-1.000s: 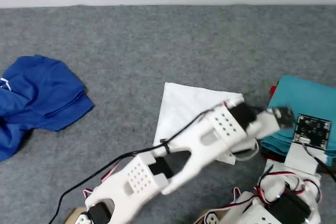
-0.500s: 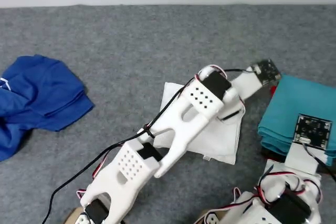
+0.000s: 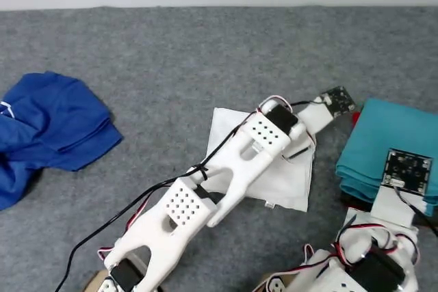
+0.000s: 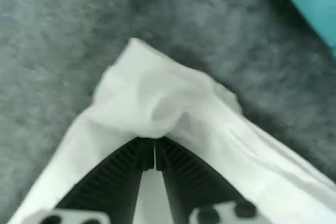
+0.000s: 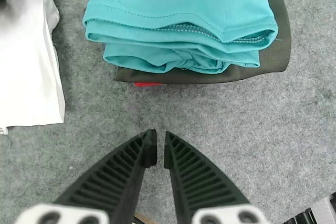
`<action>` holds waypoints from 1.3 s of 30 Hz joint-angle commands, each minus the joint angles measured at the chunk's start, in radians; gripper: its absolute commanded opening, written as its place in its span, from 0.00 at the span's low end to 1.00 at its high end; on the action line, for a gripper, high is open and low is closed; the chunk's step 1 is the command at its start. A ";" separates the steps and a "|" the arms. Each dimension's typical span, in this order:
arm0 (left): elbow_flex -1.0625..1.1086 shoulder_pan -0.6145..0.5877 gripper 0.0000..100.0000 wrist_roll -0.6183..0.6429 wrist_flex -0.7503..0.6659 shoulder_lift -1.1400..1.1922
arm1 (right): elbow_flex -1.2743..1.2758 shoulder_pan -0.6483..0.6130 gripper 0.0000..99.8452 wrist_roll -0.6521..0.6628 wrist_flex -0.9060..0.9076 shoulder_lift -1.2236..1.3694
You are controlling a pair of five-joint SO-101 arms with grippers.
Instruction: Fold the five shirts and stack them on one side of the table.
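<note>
While the left gripper (image 4: 155,148) is pressing down on a bunched corner of the white folded cotton shirt (image 4: 157,98), its black ribbed fingers (image 4: 184,171) are pressed almost together, with the cloth rucked up in front of their tips. The white shirt is laid on the grey felt-covered table (image 3: 205,52) near the middle of the high view. It is partly covered by the white left arm (image 3: 226,176), which is stretched across it towards 2 o'clock. Just beside it at 3 o'clock a stack is seen: a teal folded knit shirt (image 5: 184,3) on top, a black folded shirt (image 5: 275,59) beneath, and a sliver of red cloth (image 5: 144,84) lowest. A crumpled royal-blue shirt (image 3: 48,128) is placed well apart at 9 o'clock. The right gripper (image 5: 156,150) is held over bare table near the stack, its fingers nearly touching, with nothing gripped.
</note>
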 commanded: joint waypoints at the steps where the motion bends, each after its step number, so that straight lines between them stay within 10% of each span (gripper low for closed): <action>1: -0.120 -0.020 0.01 -0.003 0.025 -0.017 | -0.003 0.005 0.04 -0.009 -0.019 -0.007; 10: -0.426 -0.017 0.01 -0.006 0.212 -0.008 | -0.003 0.005 0.04 -0.009 -0.019 -0.007; 24: -0.407 -0.018 0.01 -0.003 -0.064 0.204 | -0.003 0.005 0.04 -0.009 -0.019 -0.007; 39: -0.659 -0.051 0.01 -0.005 0.370 0.035 | -0.003 0.010 0.04 -0.009 -0.019 -0.007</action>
